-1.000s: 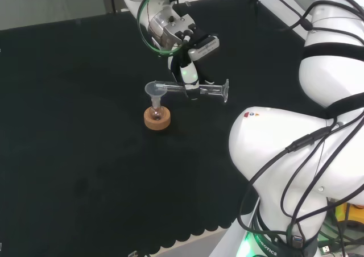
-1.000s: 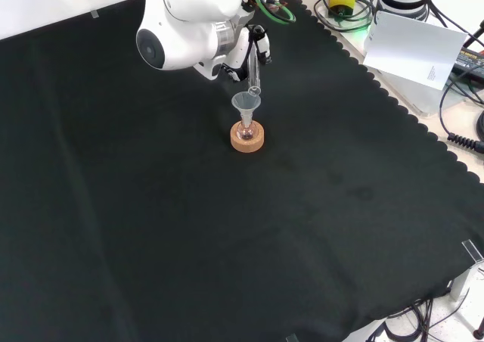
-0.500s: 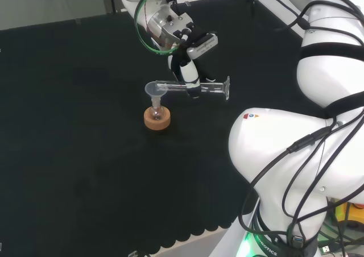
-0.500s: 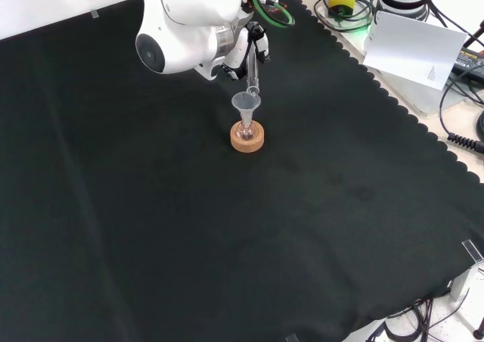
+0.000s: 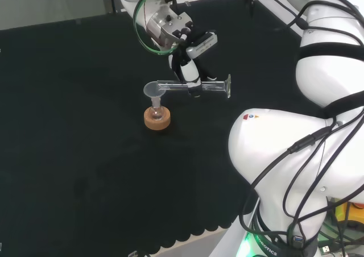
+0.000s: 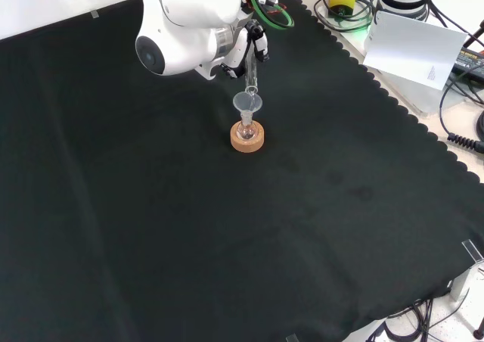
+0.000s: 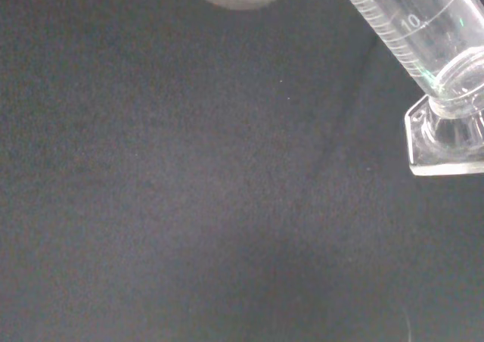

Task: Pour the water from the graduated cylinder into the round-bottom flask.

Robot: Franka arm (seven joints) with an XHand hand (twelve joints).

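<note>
One clear graduated cylinder (image 5: 196, 87), lying level

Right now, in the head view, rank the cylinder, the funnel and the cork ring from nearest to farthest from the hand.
1. Cylinder: held in the hand, lying about level.
2. Funnel: left of the hand, at the cylinder's mouth.
3. Cork ring: lower left, on the cloth under the funnel.

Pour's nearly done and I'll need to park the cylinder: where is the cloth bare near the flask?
Front view: wide bare cloth below and either side of the cork stand. Crowded above it: funnel, graduated cylinder, hand.
</note>
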